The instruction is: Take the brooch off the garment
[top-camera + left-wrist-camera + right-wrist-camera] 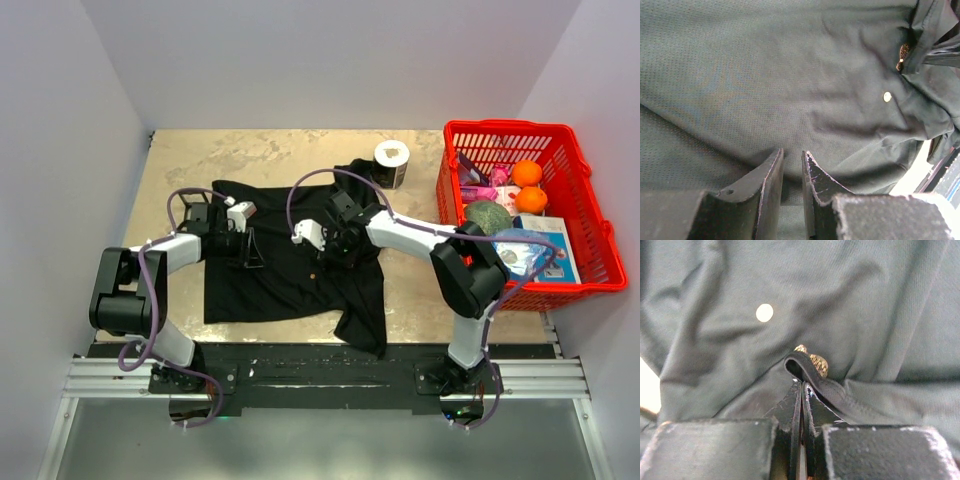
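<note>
Found the right gripper (801,389) shut, fingers pressed flat together with no gap at the tips. Located the brooch (816,361), golden and textured, just beyond those tips, half hidden behind a raised fold (827,385) of the garment (875,300) and lying against the black cloth. Noted the fold touching the fingertips; could not confirm any cloth pinched between them. Recorded a small pale round disc (764,312) on the cloth, up and to the left of the brooch in the right wrist view, near it but apart; could not identify it. Found the left gripper (792,162) narrowly parted, with a slim gap between its fingers, nothing seen inside the gap, and tips low over smooth cloth; could not settle contact. Placed it, from overhead, on the left part of the garment, well apart from the right gripper at the middle. Saw the garment spread and rumpled on the tan table (420,300), one sleeve trailing toward the near edge. Logged a toilet roll (391,162) standing just beside the garment's far edge, and a red basket (592,262) at the table's right side, holding two oranges (527,173), a green round item (487,214) and printed packets.
</note>
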Robot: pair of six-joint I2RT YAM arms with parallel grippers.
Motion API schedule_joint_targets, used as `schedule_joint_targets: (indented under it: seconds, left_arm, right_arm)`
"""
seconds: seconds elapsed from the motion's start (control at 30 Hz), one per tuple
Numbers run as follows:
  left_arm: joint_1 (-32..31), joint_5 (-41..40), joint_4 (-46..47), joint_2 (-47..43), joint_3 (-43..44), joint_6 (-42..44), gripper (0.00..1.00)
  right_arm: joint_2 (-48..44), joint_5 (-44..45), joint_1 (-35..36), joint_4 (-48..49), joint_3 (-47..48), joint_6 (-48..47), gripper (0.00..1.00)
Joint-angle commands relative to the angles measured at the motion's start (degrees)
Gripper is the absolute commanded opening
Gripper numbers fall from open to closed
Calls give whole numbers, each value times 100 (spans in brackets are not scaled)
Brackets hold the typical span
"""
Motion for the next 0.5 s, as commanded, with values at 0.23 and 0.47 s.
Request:
schedule_joint_targets:
  seconds: [0.23,0.47]
  left_arm:
    - [-49,342,324,-315,-148,7,27]
    - [-989,915,1160,-246,334,-184,27]
  right_arm:
    - [-1257,-392,-147,-752,-188,495,0]
    - [-1126,-568,-392,-787,-145,688,0]
